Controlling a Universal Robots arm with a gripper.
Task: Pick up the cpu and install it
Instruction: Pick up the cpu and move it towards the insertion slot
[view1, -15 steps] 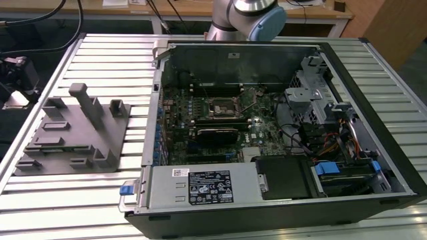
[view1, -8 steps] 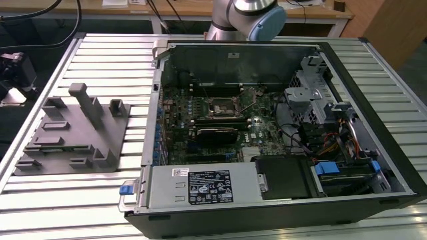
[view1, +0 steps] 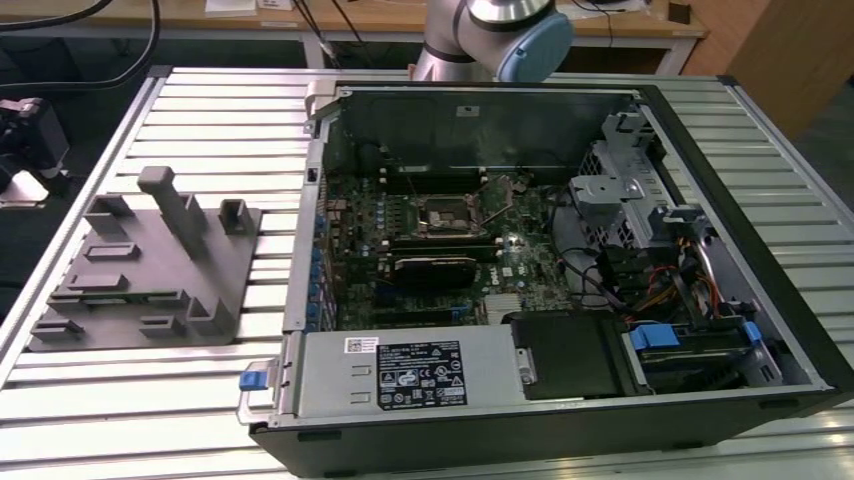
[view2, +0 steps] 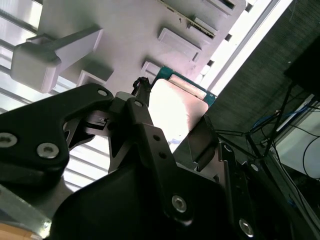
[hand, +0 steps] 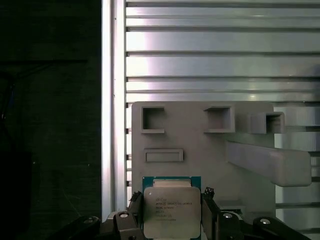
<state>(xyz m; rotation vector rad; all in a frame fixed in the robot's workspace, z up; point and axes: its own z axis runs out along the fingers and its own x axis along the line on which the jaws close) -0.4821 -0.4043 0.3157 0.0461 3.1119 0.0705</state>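
Slats of ribbed aluminium form the table. On it we see a grey tray with upright posts, just beside an open computer case. The arm rises behind the case, and a wooden bench stands beyond it. Cables cross the dark space past the table's edge. In both wrist views the gripper clamps the cpu between its fingers, in front of the tray.
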